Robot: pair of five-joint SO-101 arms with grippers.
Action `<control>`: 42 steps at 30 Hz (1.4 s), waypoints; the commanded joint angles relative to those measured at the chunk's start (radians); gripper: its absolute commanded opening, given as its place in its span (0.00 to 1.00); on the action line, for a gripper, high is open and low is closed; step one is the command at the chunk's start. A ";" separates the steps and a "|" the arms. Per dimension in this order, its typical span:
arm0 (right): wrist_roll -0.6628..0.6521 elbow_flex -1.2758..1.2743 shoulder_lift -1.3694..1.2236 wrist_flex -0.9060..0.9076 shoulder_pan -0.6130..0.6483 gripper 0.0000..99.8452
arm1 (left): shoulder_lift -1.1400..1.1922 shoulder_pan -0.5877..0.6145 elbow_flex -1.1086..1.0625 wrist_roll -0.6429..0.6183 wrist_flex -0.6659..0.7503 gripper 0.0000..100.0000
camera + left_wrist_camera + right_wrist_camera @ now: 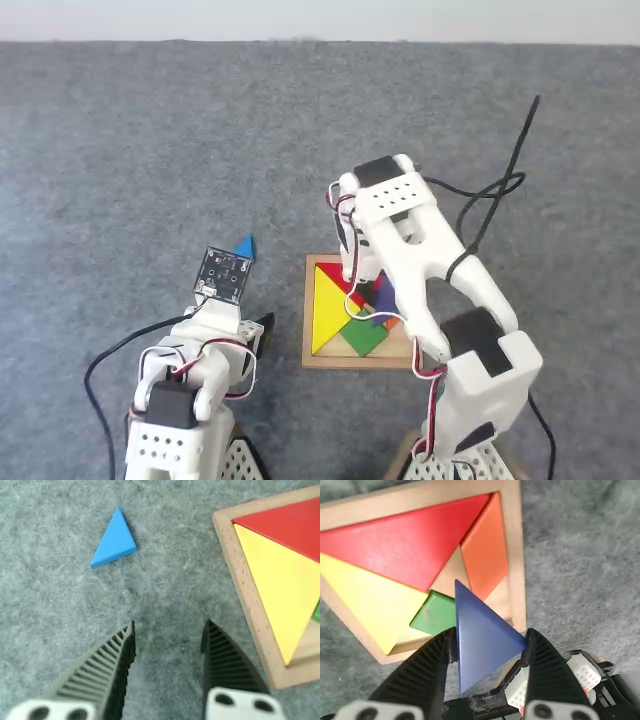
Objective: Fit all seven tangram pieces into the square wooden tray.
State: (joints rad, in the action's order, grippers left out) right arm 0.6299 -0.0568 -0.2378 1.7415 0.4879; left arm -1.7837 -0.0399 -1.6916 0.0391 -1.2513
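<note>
The square wooden tray [309, 312] lies between the two arms and holds a red triangle [400, 545], a yellow triangle [370, 600], an orange piece [487, 555] and a green piece [435, 617]. My right gripper [490, 642] hovers over the tray, shut on a dark blue triangle [480, 640] held above the tray's bare patch. A light blue triangle [114, 541] lies on the carpet to the left of the tray [240, 580]. My left gripper [170, 635] stands open over bare carpet, short of that triangle [244, 247], with nothing between its fingers.
Grey carpet [150, 150] covers the whole table. Black cables [500, 185] loop off the right arm behind the tray. The two arm bases stand at the near edge.
</note>
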 commanded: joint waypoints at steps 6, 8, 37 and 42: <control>-0.025 -0.110 0.179 -0.031 -0.084 0.05 | -0.008 -0.005 0.007 0.002 0.005 0.21; -0.025 -0.190 0.249 -0.096 -0.088 0.05 | -0.008 -0.005 0.007 0.002 0.005 0.21; 0.000 -0.463 0.355 -0.325 0.059 0.11 | -0.008 -0.005 0.007 0.002 0.005 0.21; -0.149 -0.407 0.357 -0.282 0.033 0.12 | -0.008 -0.005 0.007 0.002 0.005 0.21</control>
State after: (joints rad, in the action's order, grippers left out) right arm 0.5869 -0.5294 0.0675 1.4070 0.5478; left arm -1.7837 -0.0399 -1.6916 0.0391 -1.2513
